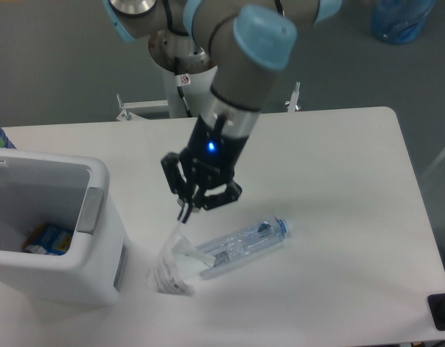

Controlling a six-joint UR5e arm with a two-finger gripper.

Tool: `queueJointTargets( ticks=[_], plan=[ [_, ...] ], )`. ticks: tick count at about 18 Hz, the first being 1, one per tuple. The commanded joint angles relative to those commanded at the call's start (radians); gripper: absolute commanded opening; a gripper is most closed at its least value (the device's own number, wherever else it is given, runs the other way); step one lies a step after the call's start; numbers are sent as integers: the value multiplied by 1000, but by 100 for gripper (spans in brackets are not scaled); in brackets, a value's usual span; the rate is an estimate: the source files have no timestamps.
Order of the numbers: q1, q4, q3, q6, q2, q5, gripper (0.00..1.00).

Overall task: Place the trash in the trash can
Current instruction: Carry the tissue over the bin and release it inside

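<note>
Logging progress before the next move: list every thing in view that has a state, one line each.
gripper: shut on the crumpled wad, raised above the table.
crumpled wad: hanging from the gripper, pulled up into a peak, not yet in the bin.
plastic bottle: crushed, lying on its side on the table, blue cap on.
trash can: upright, open-topped, some items already inside.
</note>
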Motion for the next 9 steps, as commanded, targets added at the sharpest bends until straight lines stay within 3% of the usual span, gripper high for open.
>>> queueJointTargets(
  ticks=[5, 8, 9],
  plan=[
    [-106, 2, -23, -6, 71, 12, 0],
    [-156, 5, -38, -8, 80, 14, 0],
    [-178, 5, -46, -9, 80, 15, 5]
  ],
)
